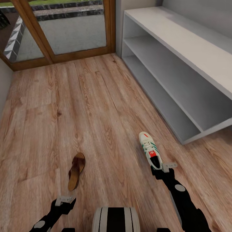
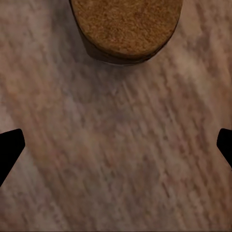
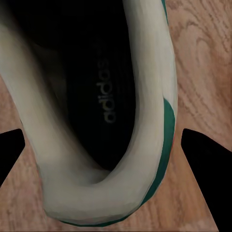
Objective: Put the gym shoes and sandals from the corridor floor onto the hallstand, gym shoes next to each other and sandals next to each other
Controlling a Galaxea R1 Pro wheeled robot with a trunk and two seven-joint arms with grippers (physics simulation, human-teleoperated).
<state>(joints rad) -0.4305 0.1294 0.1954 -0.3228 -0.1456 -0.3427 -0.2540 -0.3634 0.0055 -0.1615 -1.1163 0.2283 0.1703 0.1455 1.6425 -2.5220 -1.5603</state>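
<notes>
Sneaker (image 1: 150,149) heel between closed right gripper (image 1: 160,170) fingers; sandal (image 1: 76,171) just ahead of wide-open left gripper (image 1: 63,200).

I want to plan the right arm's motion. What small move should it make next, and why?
Probably keep the right gripper closed and hold the shoe steady. Its fingers are closed on the shoe's heel, and the shoe is held up off the floor. The rack is bare.
</notes>
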